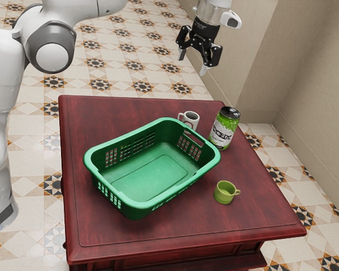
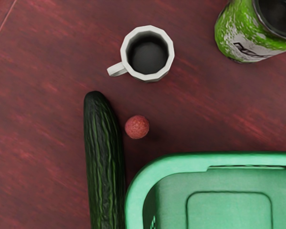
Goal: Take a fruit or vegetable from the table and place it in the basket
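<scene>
Gripper (image 1: 192,62) in the exterior view is raised over the table (image 1: 90,226), its two fingers spread apart; below it stand the green basket (image 1: 152,176), a white mug (image 1: 191,119), a green can (image 1: 222,131) and a green cup (image 1: 223,195). Wrist view records a cucumber (image 2: 104,162) lying just beside the basket, with a small round red fruit (image 2: 137,127) near the cucumber, between mug and basket.

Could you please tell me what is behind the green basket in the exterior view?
A white mug stands behind the basket. The wrist view adds a cucumber and small reddish fruit there, covered by the basket in the exterior view.
</scene>
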`<state>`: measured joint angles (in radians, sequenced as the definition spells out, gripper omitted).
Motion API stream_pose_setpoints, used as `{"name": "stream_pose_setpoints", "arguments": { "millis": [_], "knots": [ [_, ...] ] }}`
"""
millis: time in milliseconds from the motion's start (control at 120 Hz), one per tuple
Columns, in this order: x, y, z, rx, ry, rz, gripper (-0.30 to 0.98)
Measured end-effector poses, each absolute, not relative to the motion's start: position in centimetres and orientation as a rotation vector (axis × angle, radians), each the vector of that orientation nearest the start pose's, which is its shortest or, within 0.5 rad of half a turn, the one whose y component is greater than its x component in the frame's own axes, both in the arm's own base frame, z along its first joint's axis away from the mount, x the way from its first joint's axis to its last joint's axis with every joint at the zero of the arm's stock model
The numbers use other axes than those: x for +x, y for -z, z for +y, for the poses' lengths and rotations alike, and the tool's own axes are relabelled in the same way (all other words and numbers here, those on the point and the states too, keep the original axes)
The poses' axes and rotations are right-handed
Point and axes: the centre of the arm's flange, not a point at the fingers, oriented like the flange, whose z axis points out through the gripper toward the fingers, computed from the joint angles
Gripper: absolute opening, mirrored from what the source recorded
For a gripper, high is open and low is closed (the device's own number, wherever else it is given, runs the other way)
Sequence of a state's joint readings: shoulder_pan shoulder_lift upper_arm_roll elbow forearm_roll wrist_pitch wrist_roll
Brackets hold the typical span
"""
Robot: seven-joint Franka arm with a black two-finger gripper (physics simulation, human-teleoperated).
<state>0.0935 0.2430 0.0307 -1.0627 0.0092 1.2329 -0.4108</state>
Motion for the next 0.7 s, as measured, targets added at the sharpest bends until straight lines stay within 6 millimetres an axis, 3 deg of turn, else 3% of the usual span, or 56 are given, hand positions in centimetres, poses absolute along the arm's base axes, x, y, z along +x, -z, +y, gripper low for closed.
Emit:
{"name": "stream_pose_setpoints", "arguments": {
  "millis": [175,192,258,308,367,442,575,700],
  "knots": [
    [57.9,-69.1,7.0,-3.001,-0.097,-0.837,0.69],
    [57.6,-69.9,7.0,-3.003,-0.075,-0.839,0.69],
    [54.2,-77.0,5.8,-3.029,0.156,-0.842,0.69],
    [53.3,-79.0,4.0,-3.063,0.226,-0.816,0.69],
    [53.0,-79.8,2.7,-3.099,0.256,-0.802,0.69],
    [54.0,-78.7,2.0,-3.130,0.224,-0.808,0.69],
    [59.0,-72.9,2.4,-3.149,0.124,-0.837,0.69],
    [60.5,-71.5,1.7,-3.169,0.139,-0.826,0.69]
  ]
}}
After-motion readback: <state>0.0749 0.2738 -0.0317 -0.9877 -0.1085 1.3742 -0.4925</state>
